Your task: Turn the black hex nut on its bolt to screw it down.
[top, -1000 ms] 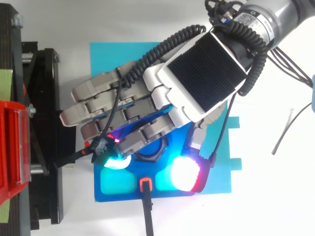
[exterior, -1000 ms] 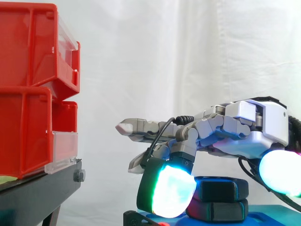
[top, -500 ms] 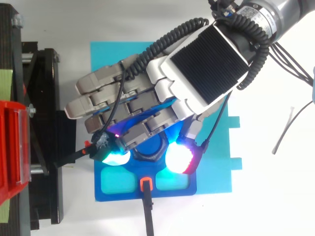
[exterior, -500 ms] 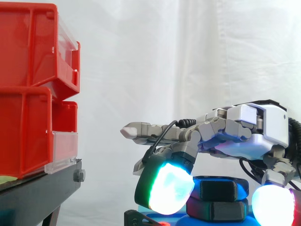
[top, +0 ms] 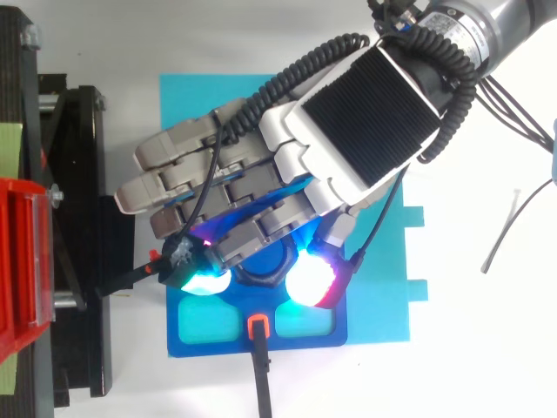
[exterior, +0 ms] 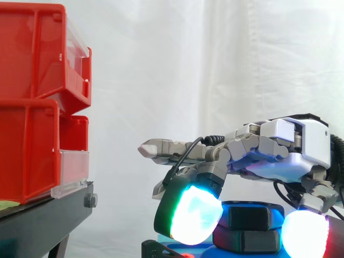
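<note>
Hand (top: 361,117) palm-down, level over blue fixture (top: 305,345) — curled finger and thumb pinch black hex nut (top: 265,272) between glowing pads; other fingers straight.

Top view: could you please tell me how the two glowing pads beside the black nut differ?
The finger pad glows cyan, left of the black hex nut in view; the thumb pad glows white, red-rimmed, right of it. Both pinch the nut.

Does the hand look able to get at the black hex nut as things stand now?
Probably yes. The hand is right over the black hex nut, and its curled finger and thumb pads seem to press it from both sides; nothing lies between.
</note>
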Controlling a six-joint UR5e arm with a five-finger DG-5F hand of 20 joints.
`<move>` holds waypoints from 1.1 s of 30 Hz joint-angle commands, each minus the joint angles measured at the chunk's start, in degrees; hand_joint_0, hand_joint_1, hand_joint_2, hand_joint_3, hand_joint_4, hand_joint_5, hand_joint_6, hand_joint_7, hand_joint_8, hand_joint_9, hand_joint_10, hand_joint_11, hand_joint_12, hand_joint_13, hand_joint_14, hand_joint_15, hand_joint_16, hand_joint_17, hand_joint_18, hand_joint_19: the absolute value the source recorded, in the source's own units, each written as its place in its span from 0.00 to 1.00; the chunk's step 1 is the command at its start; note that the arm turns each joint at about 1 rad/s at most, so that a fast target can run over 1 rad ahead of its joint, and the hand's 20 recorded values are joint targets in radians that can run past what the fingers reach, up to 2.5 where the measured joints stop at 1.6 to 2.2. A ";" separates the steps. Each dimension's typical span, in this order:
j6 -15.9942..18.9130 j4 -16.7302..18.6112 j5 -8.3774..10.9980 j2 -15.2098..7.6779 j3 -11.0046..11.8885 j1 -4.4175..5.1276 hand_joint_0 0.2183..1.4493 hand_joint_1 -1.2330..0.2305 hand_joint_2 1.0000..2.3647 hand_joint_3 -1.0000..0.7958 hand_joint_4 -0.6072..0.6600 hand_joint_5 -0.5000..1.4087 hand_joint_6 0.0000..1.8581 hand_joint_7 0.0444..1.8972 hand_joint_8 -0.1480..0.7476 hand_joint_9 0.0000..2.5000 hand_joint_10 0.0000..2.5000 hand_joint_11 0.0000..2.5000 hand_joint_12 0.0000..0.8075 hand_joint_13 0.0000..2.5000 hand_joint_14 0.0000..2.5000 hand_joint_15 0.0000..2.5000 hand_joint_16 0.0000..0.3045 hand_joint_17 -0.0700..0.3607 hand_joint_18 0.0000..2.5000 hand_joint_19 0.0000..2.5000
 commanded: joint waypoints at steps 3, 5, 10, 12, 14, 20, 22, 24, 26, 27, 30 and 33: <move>-0.07 0.10 -0.02 0.00 0.00 0.03 0.28 0.43 0.00 0.42 0.69 0.19 0.43 0.38 0.55 0.21 0.00 0.12 0.47 0.04 0.00 0.01 0.17 0.44 0.00 0.05; 0.01 0.10 -0.02 0.00 0.00 0.03 0.28 0.42 0.00 0.41 0.69 0.19 0.43 0.38 0.55 0.21 0.00 0.13 0.46 0.04 0.00 0.01 0.17 0.43 0.00 0.05; -0.07 0.10 -0.02 0.00 0.00 0.03 0.25 0.45 0.00 0.32 0.68 0.19 0.42 0.40 0.52 0.21 0.00 0.13 0.44 0.04 0.00 0.00 0.15 0.41 0.00 0.05; 0.01 0.10 0.07 -0.09 0.00 0.03 0.23 0.48 0.00 0.29 0.68 0.19 0.40 0.42 0.53 0.21 0.00 0.12 0.45 0.04 0.00 0.01 0.16 0.41 0.00 0.05; 0.01 0.01 -0.02 0.00 0.00 0.03 0.20 0.55 0.00 0.28 0.69 0.20 0.35 0.47 0.54 0.21 0.00 0.13 0.47 0.04 0.00 0.01 0.17 0.44 0.00 0.05; 0.01 0.01 -0.02 0.09 0.09 0.29 0.14 0.62 0.00 0.28 0.73 0.20 0.27 0.57 0.57 0.20 0.00 0.11 0.52 0.04 0.00 0.01 0.20 0.48 0.00 0.06; 0.10 -0.34 0.07 0.18 0.97 0.47 0.13 0.63 0.00 0.28 0.74 0.19 0.27 0.56 0.57 0.20 0.00 0.11 0.53 0.03 0.00 0.01 0.20 0.49 0.00 0.06; 0.19 -0.43 0.07 0.09 2.46 0.73 0.12 0.64 0.00 0.28 0.75 0.19 0.27 0.54 0.58 0.19 0.00 0.11 0.54 0.03 0.00 0.01 0.21 0.50 0.00 0.06; 0.37 -0.96 -0.02 0.18 3.87 0.73 0.12 0.63 0.00 0.28 0.75 0.19 0.27 0.54 0.58 0.19 0.00 0.11 0.54 0.03 0.00 0.01 0.21 0.50 0.00 0.06; 0.63 -1.93 -0.02 0.18 5.36 0.82 0.12 0.63 0.00 0.28 0.75 0.19 0.27 0.54 0.58 0.19 0.00 0.11 0.54 0.03 0.00 0.01 0.21 0.50 0.00 0.06; 0.80 -6.58 -0.37 0.18 9.41 0.99 0.12 0.63 0.00 0.28 0.75 0.19 0.27 0.54 0.58 0.19 0.00 0.11 0.54 0.03 0.00 0.01 0.21 0.50 0.00 0.06; 0.72 -9.04 -0.54 0.18 11.25 1.08 0.13 0.63 0.00 0.28 0.74 0.19 0.27 0.53 0.58 0.19 0.00 0.11 0.54 0.03 0.00 0.01 0.21 0.50 0.00 0.06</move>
